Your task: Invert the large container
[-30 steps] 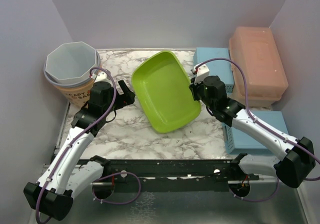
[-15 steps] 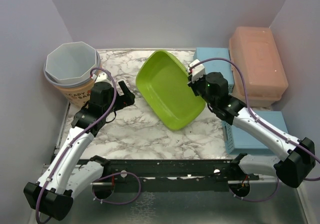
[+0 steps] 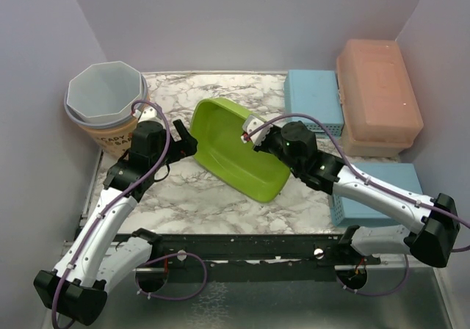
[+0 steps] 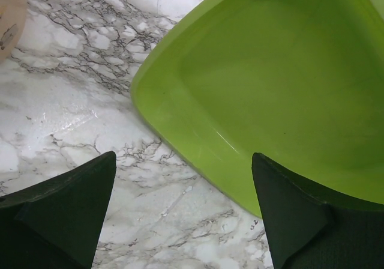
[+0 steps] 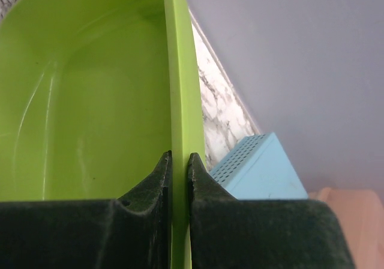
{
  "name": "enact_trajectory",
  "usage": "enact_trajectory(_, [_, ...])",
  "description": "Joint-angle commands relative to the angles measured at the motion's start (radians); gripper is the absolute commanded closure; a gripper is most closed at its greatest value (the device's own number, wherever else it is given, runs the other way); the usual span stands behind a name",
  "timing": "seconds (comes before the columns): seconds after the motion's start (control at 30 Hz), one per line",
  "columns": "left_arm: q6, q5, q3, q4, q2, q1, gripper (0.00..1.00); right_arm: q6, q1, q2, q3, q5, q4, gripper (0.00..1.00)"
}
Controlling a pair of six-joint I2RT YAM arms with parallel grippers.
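The large container (image 3: 224, 149) is a lime green rectangular tub. It stands steeply tilted on its left edge in the middle of the marble table, its hollow facing left and up. My right gripper (image 3: 253, 134) is shut on its raised rim; in the right wrist view the rim (image 5: 179, 89) runs straight between the two pads (image 5: 161, 179). My left gripper (image 3: 187, 139) is open just left of the tub's lower rim (image 4: 180, 137), and only marble lies between its fingers (image 4: 72, 203).
A beige octagonal bucket (image 3: 106, 98) with a grey liner stands at the back left. At the back right are a blue perforated box (image 3: 316, 98) and a salmon lidded box (image 3: 378, 94). Another blue box (image 3: 374, 197) lies at the right.
My right gripper has swung up and to the left with the rim, tipping the tub from a shallow lean to a steeper one. The left arm has barely moved.
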Motion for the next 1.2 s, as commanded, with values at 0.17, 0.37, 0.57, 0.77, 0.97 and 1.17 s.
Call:
enact_trajectory(0.17, [0.002,-0.09,0.051,-0.03,-0.037,0.003,0.04,-0.309,0.098,0.036,-0.092,0.253,0.368,0.99])
enact_trajectory(0.37, [-0.019,-0.11,0.029,-0.052,-0.037,0.003,0.04,-0.482,0.097,0.07,-0.085,0.262,0.49,0.99])
enact_trajectory(0.57, [-0.01,-0.137,0.04,-0.056,-0.048,0.003,0.03,-0.565,0.125,0.072,-0.08,0.246,0.469,0.99])
enact_trajectory(0.77, [-0.043,-0.196,0.047,-0.103,-0.02,0.004,0.03,-0.612,0.216,0.072,-0.145,0.225,0.433,0.99])
enact_trajectory(0.97, [-0.074,-0.295,0.115,-0.182,0.0,0.003,0.01,-0.634,0.298,0.101,-0.225,0.304,0.531,0.99])
enact_trajectory(1.17, [-0.085,-0.334,0.199,-0.204,-0.033,0.004,0.01,-0.635,0.354,0.085,-0.266,0.312,0.517,0.99])
